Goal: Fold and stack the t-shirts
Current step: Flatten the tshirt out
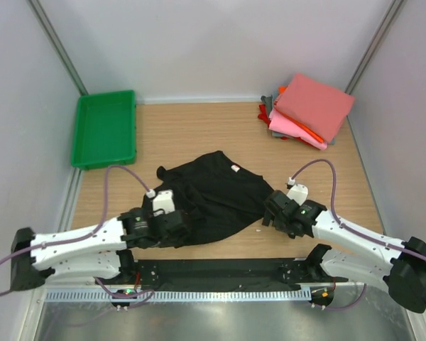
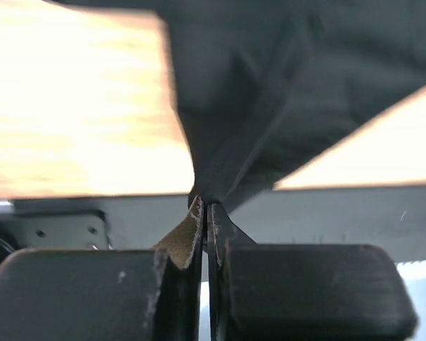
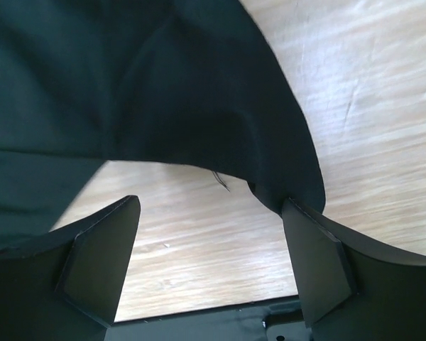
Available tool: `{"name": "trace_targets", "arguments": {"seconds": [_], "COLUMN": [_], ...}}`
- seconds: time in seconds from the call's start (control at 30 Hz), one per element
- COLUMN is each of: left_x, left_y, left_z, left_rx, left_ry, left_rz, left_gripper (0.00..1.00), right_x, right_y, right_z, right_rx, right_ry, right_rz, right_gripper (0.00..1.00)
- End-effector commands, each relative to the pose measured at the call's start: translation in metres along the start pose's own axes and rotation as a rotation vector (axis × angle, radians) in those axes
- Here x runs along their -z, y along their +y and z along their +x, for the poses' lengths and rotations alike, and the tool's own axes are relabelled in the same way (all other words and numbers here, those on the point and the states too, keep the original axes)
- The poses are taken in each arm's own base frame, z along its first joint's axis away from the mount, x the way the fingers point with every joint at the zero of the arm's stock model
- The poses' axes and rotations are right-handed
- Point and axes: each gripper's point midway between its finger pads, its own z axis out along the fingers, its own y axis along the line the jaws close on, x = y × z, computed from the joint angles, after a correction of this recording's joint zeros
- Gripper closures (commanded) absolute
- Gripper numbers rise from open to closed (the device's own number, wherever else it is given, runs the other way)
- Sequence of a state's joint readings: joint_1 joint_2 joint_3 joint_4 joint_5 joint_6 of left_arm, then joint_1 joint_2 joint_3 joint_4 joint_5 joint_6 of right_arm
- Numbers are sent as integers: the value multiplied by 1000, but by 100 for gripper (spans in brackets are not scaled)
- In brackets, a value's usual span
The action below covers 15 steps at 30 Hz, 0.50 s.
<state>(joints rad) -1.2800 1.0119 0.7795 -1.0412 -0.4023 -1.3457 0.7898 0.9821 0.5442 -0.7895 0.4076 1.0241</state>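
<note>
Across the middle of the surface (image 1: 199, 131) lies the crumpled black t-shirt (image 1: 216, 195); folded t-shirts (image 1: 312, 106) sit stacked at the far right. My left jaws pinch its near-left edge tight; my right jaws stand wide apart at its right hem, gripping nothing.

Robotics lab test cell — a wooden table (image 1: 199, 128) boxed in by plain white panels (image 1: 220, 42) on grey metal struts (image 1: 57, 46), with a left arm (image 1: 71, 245) and right arm (image 1: 355, 238) bolted to a black rail (image 1: 220, 270) at its near edge — cables (image 1: 121, 170) trailing.
</note>
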Motion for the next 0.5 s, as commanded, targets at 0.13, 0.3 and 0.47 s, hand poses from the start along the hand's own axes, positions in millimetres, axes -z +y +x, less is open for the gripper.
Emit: {"name": "trace_targets", "arguments": {"seconds": [0.13,0.3,0.47], "left_x": [-5,6,16], "left_y": [47,55,73], "left_z": [-34,-67,-114], "left_rx": [56,93,157], "left_ry": [-78,-138,-181], "left_rz": [-72,-135,-147], "left_gripper": [100,100,100], "right_x": [-1,0,-3], "right_y": [7,-3,-5], "right_z": [28,29,29], "right_rx": [21,12,-11], "right_ry": [101,83,60], "right_rz": [-57,-21,-33], "right_gripper": [14,14,14]}}
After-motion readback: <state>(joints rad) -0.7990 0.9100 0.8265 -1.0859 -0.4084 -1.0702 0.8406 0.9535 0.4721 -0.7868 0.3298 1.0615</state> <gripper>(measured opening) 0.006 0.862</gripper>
